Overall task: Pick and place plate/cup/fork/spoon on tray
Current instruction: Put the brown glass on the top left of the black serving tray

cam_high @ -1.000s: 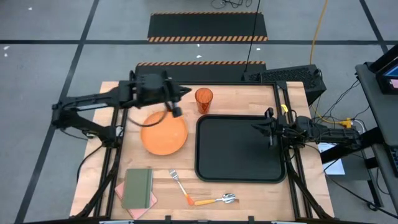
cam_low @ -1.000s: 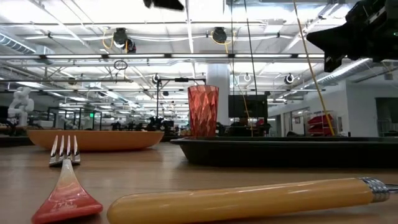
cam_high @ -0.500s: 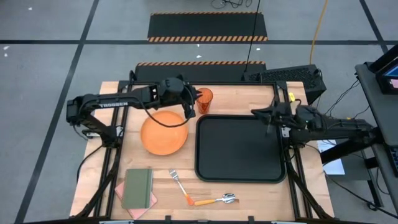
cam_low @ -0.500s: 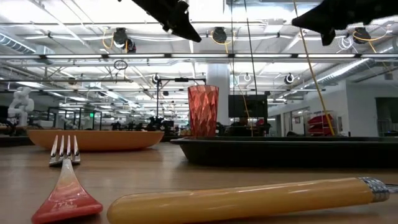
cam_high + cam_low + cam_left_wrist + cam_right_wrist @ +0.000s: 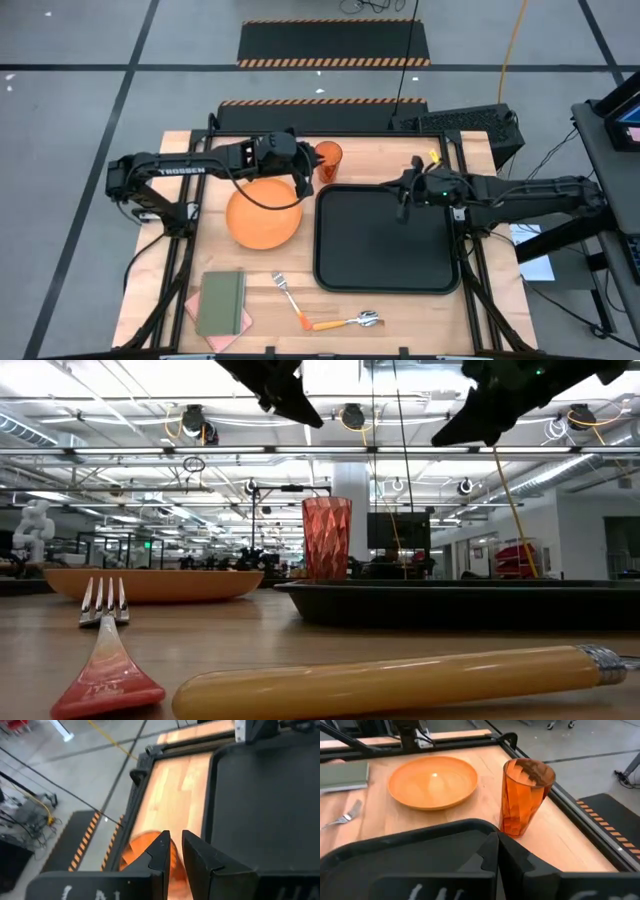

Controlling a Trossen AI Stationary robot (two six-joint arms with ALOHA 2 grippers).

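Observation:
The orange cup (image 5: 328, 156) stands upright on the wood at the far side, just beyond the black tray's (image 5: 387, 262) far left corner. The orange plate (image 5: 264, 213) rests on the table left of the tray. The fork (image 5: 290, 297) and spoon (image 5: 346, 322) lie near the front edge. My left gripper (image 5: 303, 175) hovers between plate and cup, above the cup's height (image 5: 290, 395), its fingers a narrow gap apart (image 5: 176, 845). My right gripper (image 5: 403, 197) hovers shut over the tray's far part (image 5: 497, 847), facing the cup (image 5: 526, 795).
A green notebook (image 5: 221, 301) on pink cloth lies at the near left corner. The arms' dark frame rails run along both table sides. Bare wood lies between the tray and the front edge, around the fork and spoon.
My left gripper has gone toward the table's right edge, from over the plate's far rim to just beside the cup. My right gripper has gone toward the table's left edge, from the tray's right rim to over its far middle, nearer the cup. Nothing on the table has moved.

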